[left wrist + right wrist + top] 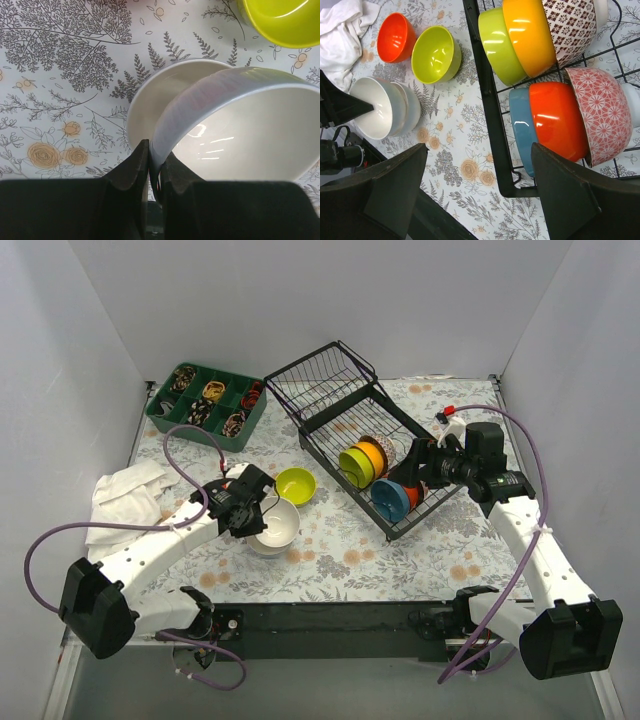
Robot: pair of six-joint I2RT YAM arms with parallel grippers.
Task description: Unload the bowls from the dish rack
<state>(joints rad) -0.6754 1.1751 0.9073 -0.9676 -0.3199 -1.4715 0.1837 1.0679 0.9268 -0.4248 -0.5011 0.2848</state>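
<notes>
The black wire dish rack stands at the table's centre right. It holds a green bowl, an orange bowl, a blue bowl and an orange-red bowl, with patterned bowls behind them. My right gripper is open and empty, hovering over the rack's near corner beside the blue bowl. My left gripper is shut on the rim of a white bowl, held tilted over a second white bowl on the table. A yellow-green bowl and a red bowl sit on the table.
A green compartment tray with small items stands at the back left. A crumpled white cloth lies at the left edge. White walls enclose the table on three sides.
</notes>
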